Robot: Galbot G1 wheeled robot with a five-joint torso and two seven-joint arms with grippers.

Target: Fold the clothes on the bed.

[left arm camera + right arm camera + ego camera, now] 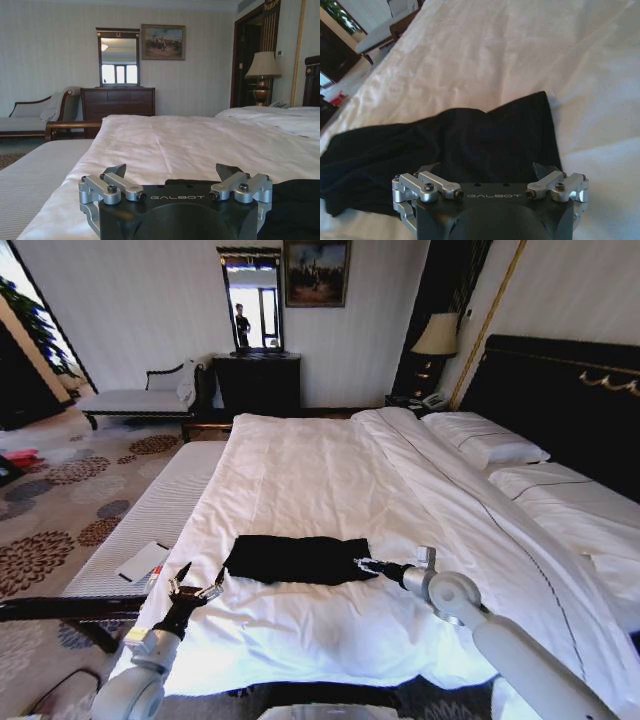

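The right gripper, jaws apart, sits at the right end of the black shirt. The left gripper, also spread, hovers just off its left end. The shirt lies folded into a flat band across the bed's white duvet.

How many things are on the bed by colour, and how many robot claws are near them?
Black: 1, the folded T-shirt on the bed.
White: 2 pillows by the headboard.
Robot claws: 2, the left gripper open beside the shirt's left end, the right gripper open at its right end.
Total: 5.
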